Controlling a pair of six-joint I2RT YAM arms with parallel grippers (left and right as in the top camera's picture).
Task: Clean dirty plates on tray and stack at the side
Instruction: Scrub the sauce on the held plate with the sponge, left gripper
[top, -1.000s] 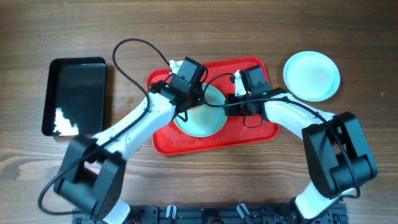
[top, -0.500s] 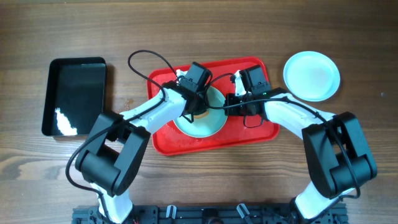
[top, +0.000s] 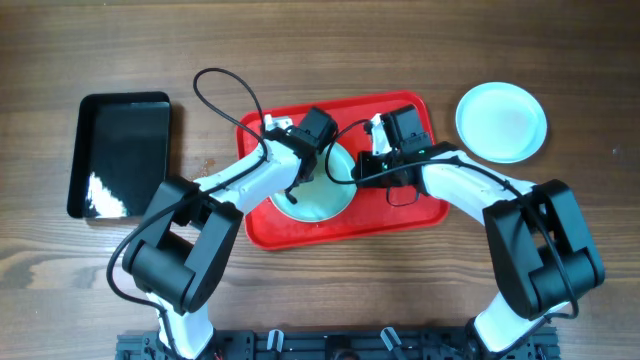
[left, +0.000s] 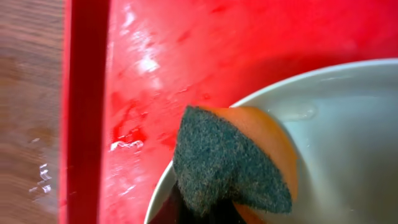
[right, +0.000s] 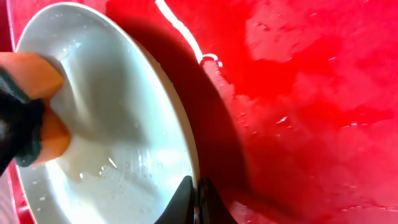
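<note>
Red tray: at the table's centre, long sides running 9 to 3 o'clock. Wet, with glints and beads of water over the bare floor.
Plate on the tray: lying in the red tray toward its 9 o'clock half. Pale and glossy, with droplets inside.
Sponge: orange with a dark green scouring face. Pressed over that plate's rim at about 9 to 10 o'clock, partly on the plate and partly over the tray floor.
Left claw: clenched on the sponge, fingers mostly hidden beneath it in the wrist view.
Right claw: clamped on the same plate's rim at about 3 o'clock, one finger on each side of the edge. Dark shadow on the tray alongside that edge.
Second plate: off the tray, flat on the wood toward 2 o'clock from it, near the tray's corner but apart from it. Clean-looking; single plate or stack, cannot tell.
Black tray: glossy, at 9 o'clock, well apart from the red tray. White sheen near its 7 o'clock corner; reflection or object, cannot tell.
Table: brown wood, grain running 9 to 3 o'clock, with a few wet spots just off the red tray's 9 o'clock rim.
Rail: black, along the 6 o'clock edge, carrying both arm bases.
</note>
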